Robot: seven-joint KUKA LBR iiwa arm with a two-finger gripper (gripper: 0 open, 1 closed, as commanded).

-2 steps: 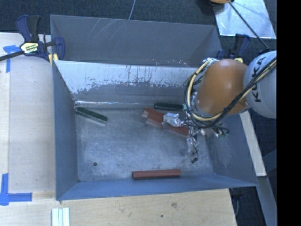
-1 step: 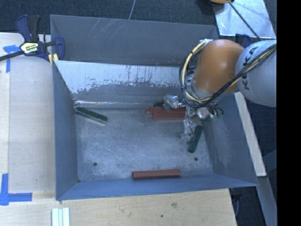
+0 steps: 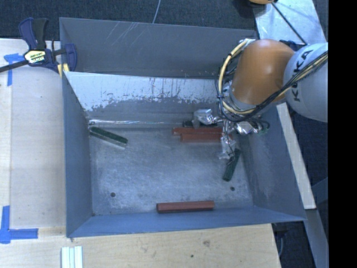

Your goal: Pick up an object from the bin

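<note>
Nearest, lower centre: brown bar [image 3: 185, 206] by bin [image 3: 78, 149] wall. Farther, right of centre, end effector [image 3: 227, 151] sits at top end of dark green stick [image 3: 229, 172], next to brown block [image 3: 196, 134]; we can't tell its grip state. Green bar [image 3: 109, 136] mid-left.

In the bin [image 3: 78, 149], a slanted stick [image 3: 109, 135] lies at upper left, a block [image 3: 195, 134] right of centre just left of the gripper [image 3: 227, 148], a second stick [image 3: 230, 169] just below the gripper, and a long bar [image 3: 185, 206] along the lower wall.
</note>
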